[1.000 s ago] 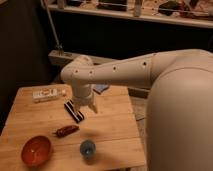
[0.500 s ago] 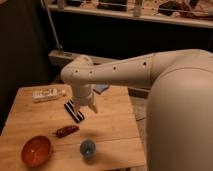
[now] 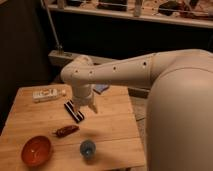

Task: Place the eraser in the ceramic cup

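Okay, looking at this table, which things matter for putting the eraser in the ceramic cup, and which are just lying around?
For the job: eraser; ceramic cup; claw, well above the table.
Just lying about: orange bowl; reddish-brown lumpy thing; white labelled bottle.

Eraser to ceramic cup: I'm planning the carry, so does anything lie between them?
Nothing visible lies squarely between them. The gripper hangs well above the table; bare table runs from the eraser to the ceramic cup. The reddish-brown lump lies close beside that path, toward the orange bowl.
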{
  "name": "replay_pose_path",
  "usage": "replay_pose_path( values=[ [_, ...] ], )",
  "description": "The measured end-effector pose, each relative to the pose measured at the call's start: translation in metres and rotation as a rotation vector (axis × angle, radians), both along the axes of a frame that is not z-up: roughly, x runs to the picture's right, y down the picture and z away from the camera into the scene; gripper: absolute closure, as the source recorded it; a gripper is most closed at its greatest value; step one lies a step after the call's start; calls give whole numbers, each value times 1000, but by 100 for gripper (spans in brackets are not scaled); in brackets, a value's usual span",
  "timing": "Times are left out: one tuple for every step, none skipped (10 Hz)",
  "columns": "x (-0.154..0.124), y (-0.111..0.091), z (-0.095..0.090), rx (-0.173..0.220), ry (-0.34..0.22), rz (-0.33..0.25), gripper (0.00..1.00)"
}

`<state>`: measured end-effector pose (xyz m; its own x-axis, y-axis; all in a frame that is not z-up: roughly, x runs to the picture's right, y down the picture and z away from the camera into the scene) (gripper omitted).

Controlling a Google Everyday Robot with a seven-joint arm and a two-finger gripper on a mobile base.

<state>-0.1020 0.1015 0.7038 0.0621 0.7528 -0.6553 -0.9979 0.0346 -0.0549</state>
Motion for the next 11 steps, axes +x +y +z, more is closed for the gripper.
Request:
replay_pose_path(
  values=[
    [0, 0, 0, 0, 0, 0, 35],
    [0, 0, 0, 0, 0, 0, 35],
    [0, 0, 0, 0, 0, 0, 35],
    [0, 0, 0, 0, 0, 0, 35],
    [0, 0, 0, 0, 0, 0, 35],
    [0, 0, 0, 0, 0, 0, 35],
    [0, 0, 0, 0, 0, 0, 35],
    [0, 0, 0, 0, 0, 0, 35],
    [0, -1, -1, 3, -7, -7, 35],
    [-2, -3, -2, 8, -27, -22, 35],
    [-8, -7, -4, 21, -74, -47, 35]
  ],
)
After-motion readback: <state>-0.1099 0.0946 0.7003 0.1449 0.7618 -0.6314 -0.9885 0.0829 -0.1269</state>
